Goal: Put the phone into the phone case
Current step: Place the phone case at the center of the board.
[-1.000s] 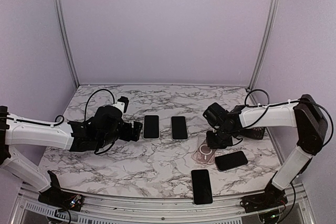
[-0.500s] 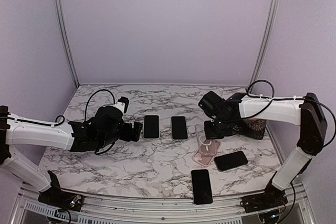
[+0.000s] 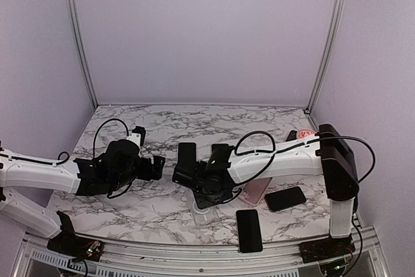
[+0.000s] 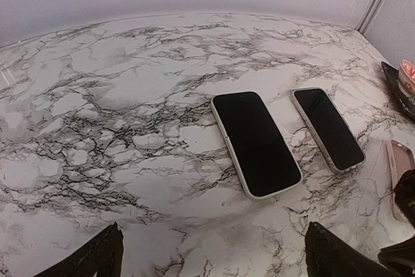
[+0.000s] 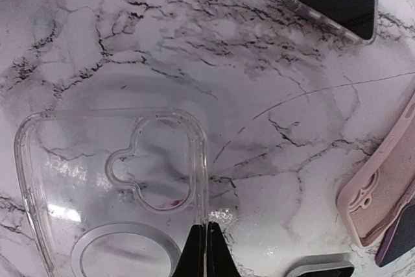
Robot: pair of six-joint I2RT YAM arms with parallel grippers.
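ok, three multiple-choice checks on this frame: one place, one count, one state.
1. Where is the clear phone case? A) in the right pincer B) at the back wall C) at the left edge
2. How many phones in the left wrist view? A) one B) two C) four
3. State of the left pincer? A) shut on a phone B) open, empty C) out of view
Key: 1 A, its fingertips pinch the case's edge; 2 B, two lie side by side; 3 B, fingers spread over bare marble table.
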